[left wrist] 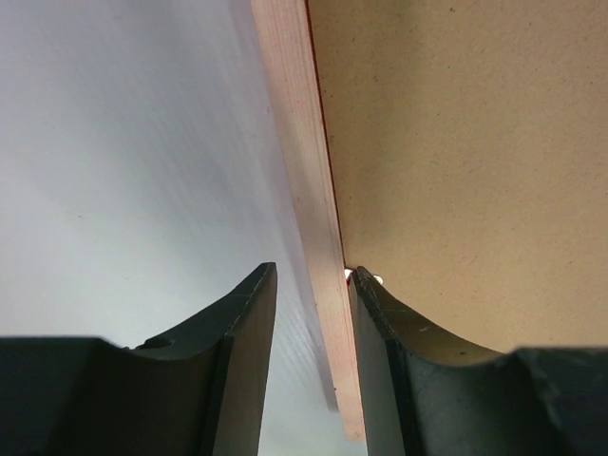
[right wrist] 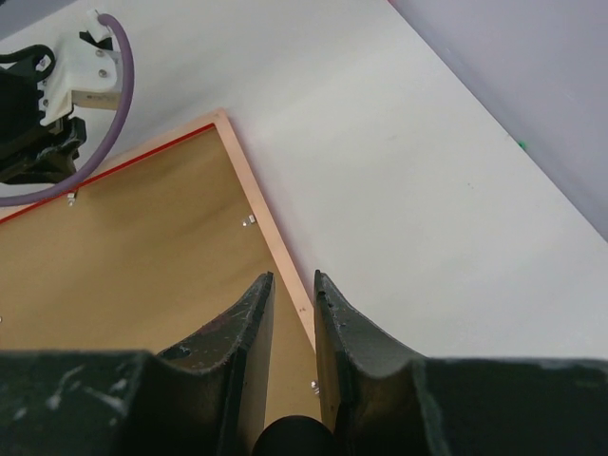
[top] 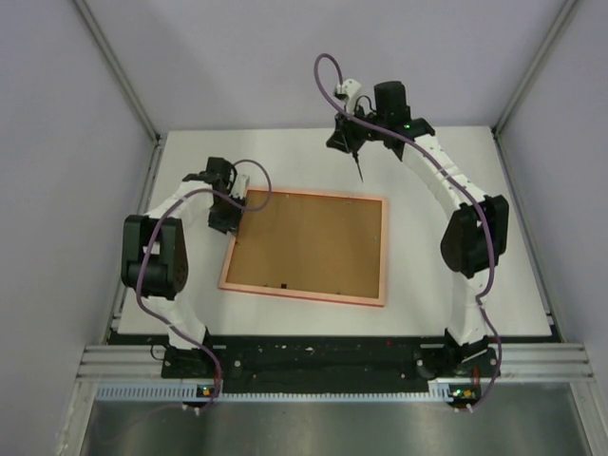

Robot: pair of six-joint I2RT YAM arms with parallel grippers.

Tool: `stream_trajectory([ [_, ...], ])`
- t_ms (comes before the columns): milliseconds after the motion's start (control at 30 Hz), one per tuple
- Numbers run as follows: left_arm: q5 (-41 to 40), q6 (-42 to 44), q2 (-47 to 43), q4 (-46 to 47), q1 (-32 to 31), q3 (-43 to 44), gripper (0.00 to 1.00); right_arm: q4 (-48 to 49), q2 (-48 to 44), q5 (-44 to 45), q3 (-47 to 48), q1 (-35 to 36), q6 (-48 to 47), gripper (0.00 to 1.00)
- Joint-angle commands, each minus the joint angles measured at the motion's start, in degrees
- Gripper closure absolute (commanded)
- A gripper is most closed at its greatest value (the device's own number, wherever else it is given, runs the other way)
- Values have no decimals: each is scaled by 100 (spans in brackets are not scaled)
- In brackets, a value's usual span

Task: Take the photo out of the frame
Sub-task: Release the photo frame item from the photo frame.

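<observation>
My left pincer [left wrist: 312, 275] stands partly open astride the rim of the frame [left wrist: 302, 142] near its ten o'clock corner, not clamped on it. My right pincer [right wrist: 293, 280] is all but closed on a slender pointed tool, tips down above the bench [top: 418, 304] past the one o'clock corner. The frame lies face down with the backing board [top: 309, 242] in place. The photo is hidden beneath, so I judge its removal barely begun. Both arms reach forward, elbows bowed outward.
</observation>
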Motion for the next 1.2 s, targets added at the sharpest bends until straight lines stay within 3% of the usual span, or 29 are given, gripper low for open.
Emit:
stream_trajectory([
  [0, 303, 19, 215, 60, 15, 316, 59, 212, -54, 26, 462, 52, 60, 100],
  [300, 356, 10, 532, -10, -73, 702, 63, 230, 253, 0, 507, 96, 51, 100],
  [567, 365, 159, 1138, -343, -187, 1660, 80, 238, 675, -26, 884, 87, 490, 100],
  [800, 277, 247, 1560, -476, -345, 2109, 75, 466, 1053, -105, 1139, 96, 1087, 100],
  [1033, 198, 168, 1710, -406, -529, 2065, 72, 1529, 1414, -229, 964, 96, 2641, 100],
  [1167, 162, 150, 1649, -344, -609, 1951, 73, 1689, 1581, -290, 981, 96, 3030, 100],
])
